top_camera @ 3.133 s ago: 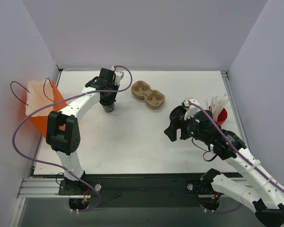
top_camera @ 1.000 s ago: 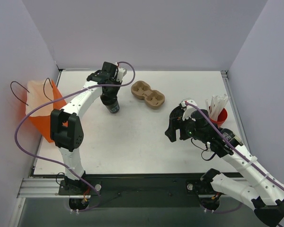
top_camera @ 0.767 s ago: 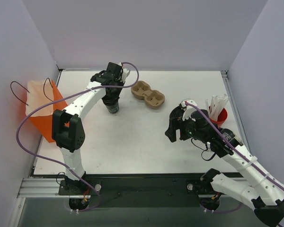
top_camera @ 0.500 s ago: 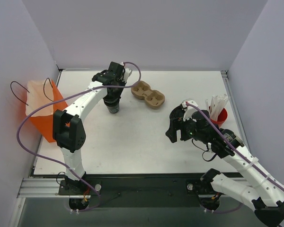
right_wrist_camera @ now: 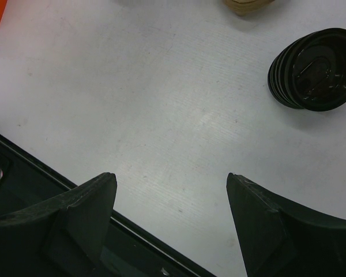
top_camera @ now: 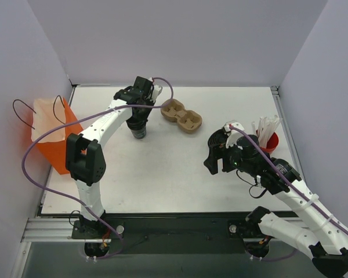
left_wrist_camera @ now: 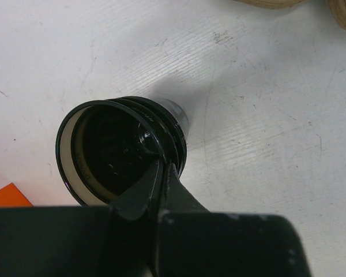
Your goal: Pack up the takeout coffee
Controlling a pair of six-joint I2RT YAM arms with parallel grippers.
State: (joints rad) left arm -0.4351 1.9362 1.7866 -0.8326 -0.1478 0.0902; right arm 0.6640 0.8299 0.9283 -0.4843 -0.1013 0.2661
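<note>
A black paper cup (top_camera: pixel 140 133) with no lid stands on the table left of the cardboard carrier. In the left wrist view the cup (left_wrist_camera: pixel 98 156) shows a cream inner wall and several stacked rims. My left gripper (left_wrist_camera: pixel 161 166) is shut on its near rim, one finger inside and one outside. From above, the left gripper (top_camera: pixel 139 123) points down at a slant onto it. The takeout coffee with its lid is out of view. My right gripper (top_camera: pixel 212 160) hovers open over bare table at the right, and the right gripper (right_wrist_camera: pixel 170 176) has nothing between its fingers.
An orange bag (top_camera: pixel 51 139) with black handles stands at the left table edge. A brown two-cup carrier (top_camera: pixel 181 116) lies at centre back. A stack of loose black lids (right_wrist_camera: pixel 314 68) lies ahead of my right gripper. A red cup of white sticks (top_camera: pixel 270 139) stands far right.
My left gripper shifted slightly right, toward the carrier, with the cup in its grip. The right arm barely moved.
</note>
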